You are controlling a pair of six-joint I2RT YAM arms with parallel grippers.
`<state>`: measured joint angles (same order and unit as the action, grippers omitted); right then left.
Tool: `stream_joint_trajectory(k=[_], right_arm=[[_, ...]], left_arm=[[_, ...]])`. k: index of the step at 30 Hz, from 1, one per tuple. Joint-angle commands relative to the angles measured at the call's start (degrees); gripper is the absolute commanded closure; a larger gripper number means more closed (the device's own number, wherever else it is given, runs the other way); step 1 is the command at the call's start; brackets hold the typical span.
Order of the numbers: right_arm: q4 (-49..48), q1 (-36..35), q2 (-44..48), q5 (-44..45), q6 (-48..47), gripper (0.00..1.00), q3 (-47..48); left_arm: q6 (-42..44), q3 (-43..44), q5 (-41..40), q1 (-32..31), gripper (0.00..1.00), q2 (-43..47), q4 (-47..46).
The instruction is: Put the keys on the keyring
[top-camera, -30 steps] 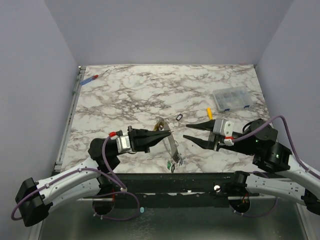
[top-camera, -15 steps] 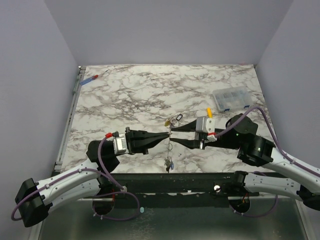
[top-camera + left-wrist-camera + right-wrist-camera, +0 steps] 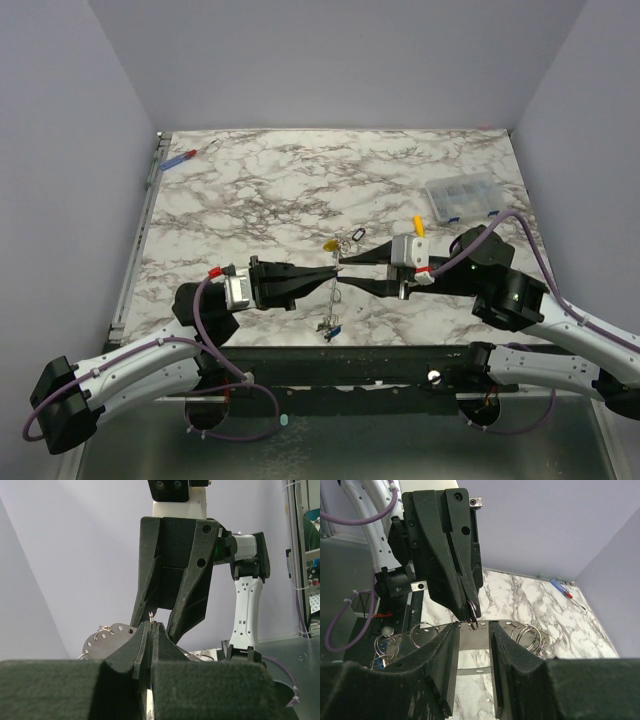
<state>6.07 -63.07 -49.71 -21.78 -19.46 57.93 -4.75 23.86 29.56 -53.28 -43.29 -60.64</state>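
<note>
We looked down from above and behind the arm bases over the whole tabletop (image 3: 250, 190). Each wrist camera sat close behind its own fingers: the left gripper (image 3: 151, 626) faced rightward, the right gripper (image 3: 473, 626) leftward. All three views shared the spot where the fingertips met.

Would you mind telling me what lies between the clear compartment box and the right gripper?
A small yellow-handled screwdriver lies between the clear compartment box and the right gripper, seen in the top view.
</note>
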Motion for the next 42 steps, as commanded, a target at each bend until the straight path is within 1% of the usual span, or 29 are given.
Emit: stream_joint_trajectory(k=[1, 8, 14, 17, 21, 23, 26, 27, 30, 31, 33, 35, 38, 42], right_arm=[[-1.6, -0.4, 0.9, -1.3, -0.1, 0.65, 0.4], [-1.6, -0.4, -0.1, -2.0, -0.1, 0.72, 0.8], [-2.1, -0.3, -0.6, -2.0, -0.5, 0.84, 0.3], [-4.0, -0.3, -0.1, -1.5, -0.9, 0.93, -0.6], [-5.5, -0.4, 0.4, -1.5, -2.3, 0.96, -2.0], [-7.2, -0.3, 0.3, -1.5, -3.1, 0.99, -2.0], [-6.6, -0.3, 0.0, 0.2, -4.5, 0.99, -1.9], [-6.2, -0.3, -0.1, 0.5, -5.1, 0.99, -1.7], [-1.9, -0.3, -0.3, 2.4, -7.5, 1.0, -0.8], [-0.6, -0.3, -0.3, 3.0, -8.3, 1.0, -0.3], [1.9, -0.3, -0.3, 4.0, -10.1, 0.99, 0.2], [3.9, -0.3, -0.4, 5.1, -11.4, 0.99, 0.6], [6.7, -0.3, -0.3, 6.2, -13.3, 0.99, 1.5], [12.5, -0.3, -1.4, 7.2, -16.0, 0.99, 4.0]], left_arm=[[-0.5, -0.4, 1.6, -0.2, 1.0, 0.1, -2.5], [-0.9, -0.5, 1.6, -0.1, 1.0, -0.8, -3.7], [-1.8, -0.9, 1.6, -0.1, 1.0, -1.5, -5.8], [-2.2, -1.4, 1.4, -0.1, 1.0, -1.8, -6.9], [-3.0, -1.9, 1.1, -0.1, 1.0, -2.5, -8.7], [-3.3, -2.1, 0.8, -0.1, 1.0, -2.8, -9.4], [-3.4, -2.6, 0.0, -0.1, 1.0, -2.7, -9.8], [-3.4, -2.8, -0.4, -0.1, 0.95, -2.6, -9.8], [-3.5, -3.9, -1.0, -0.1, 0.76, -1.4, -9.2], [-3.4, -4.2, -1.3, -0.1, 0.72, -0.9, -8.7], [-2.7, -4.6, -1.5, -0.1, 0.66, 0.3, -6.7], [-1.8, -4.5, -1.6, -0.1, 0.62, 1.6, -3.5], [0.5, -3.6, -1.6, -0.1, 0.6, 4.1, 3.3], [6.3, -0.6, -1.8, -0.1, 0.6, 7.4, 17.9]])
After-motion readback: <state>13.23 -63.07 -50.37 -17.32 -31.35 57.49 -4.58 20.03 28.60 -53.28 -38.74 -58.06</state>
